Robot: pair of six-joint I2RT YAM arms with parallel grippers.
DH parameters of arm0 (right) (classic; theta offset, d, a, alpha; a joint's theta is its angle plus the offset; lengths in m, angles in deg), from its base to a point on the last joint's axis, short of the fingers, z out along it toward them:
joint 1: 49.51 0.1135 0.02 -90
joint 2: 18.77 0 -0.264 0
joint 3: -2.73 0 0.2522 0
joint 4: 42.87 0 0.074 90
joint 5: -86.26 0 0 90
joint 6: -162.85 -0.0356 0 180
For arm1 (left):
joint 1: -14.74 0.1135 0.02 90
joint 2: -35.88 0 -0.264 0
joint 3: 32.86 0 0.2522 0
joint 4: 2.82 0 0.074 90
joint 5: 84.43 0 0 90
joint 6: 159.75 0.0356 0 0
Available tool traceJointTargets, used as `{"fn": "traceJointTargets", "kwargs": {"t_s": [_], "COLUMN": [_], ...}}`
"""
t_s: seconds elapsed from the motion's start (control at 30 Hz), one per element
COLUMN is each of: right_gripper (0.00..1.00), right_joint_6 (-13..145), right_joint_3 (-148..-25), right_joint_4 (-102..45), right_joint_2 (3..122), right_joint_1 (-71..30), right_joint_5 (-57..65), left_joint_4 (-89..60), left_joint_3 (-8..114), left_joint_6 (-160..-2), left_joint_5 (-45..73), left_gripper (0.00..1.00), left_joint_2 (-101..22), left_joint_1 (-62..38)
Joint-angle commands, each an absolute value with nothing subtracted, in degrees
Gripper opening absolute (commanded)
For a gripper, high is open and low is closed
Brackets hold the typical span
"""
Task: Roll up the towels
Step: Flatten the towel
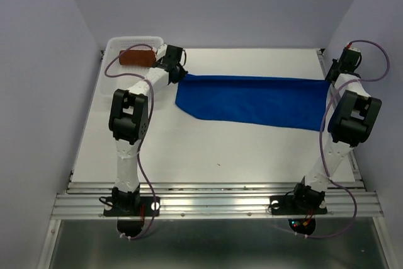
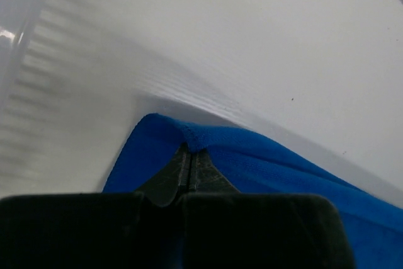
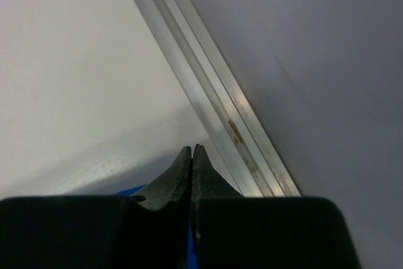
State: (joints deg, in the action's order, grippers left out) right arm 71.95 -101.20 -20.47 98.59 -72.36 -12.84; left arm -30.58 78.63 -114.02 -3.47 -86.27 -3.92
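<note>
Losing the pinch is the main risk. The left gripper (image 2: 191, 149) is clamped on only a small peak of the royal-blue cloth towel (image 1: 252, 102) at its far-left corner. The right gripper (image 3: 192, 149) has its jaws pressed together with just a sliver of blue showing beneath them. I judge that it grips the towel's right end, but thinly. If the arms pull further apart, either corner could slip free and the cloth would slacken and bunch.

The right gripper also sits just beside the aluminium rail (image 3: 220, 111) at the right edge of the white table (image 1: 220, 155), so a sideways move could strike it. The left gripper is close to the white perforated plastic basket (image 1: 113, 45) and could nudge it.

The blue towel lies on the far half of the table, long axis running left to right. Its far edge is straight between the grippers and its right end sits slightly nearer. The rolled rust-brown cloth towel (image 1: 137, 58) lies in the basket, far left, also lengthwise left to right.
</note>
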Motion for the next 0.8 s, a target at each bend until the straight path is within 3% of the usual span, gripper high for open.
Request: {"fn": "traceJointTargets", "kwargs": {"t_s": [0.0, 0.4, 0.53, 0.77], "right_gripper": [0.01, 0.01, 0.01, 0.01], "right_joint_6": [74.17, 73.82, 72.94, 69.87], "right_joint_3": [-107.17, -99.99, -94.10, -81.79], "right_joint_4": [-25.25, -27.70, -31.20, -31.58], "right_joint_2": [101.64, 96.38, 87.69, 61.15], "right_joint_1": [-72.97, -72.97, -72.97, -72.97], "right_joint_5": [-10.69, -10.59, -9.19, -14.35], "left_joint_4": [-31.17, -31.62, -29.86, -27.31], "left_joint_3": [86.45, 87.09, 81.47, 63.12], "left_joint_6": [-110.89, -108.77, -108.86, -110.62], "left_joint_5": [-5.68, -2.60, -3.22, -7.08], "left_gripper": [0.00, 0.00, 0.00, 0.00], "left_joint_2": [-86.90, -87.27, -77.46, -52.40], "left_joint_1": [-2.84, -1.43, -1.43, -2.92]}}
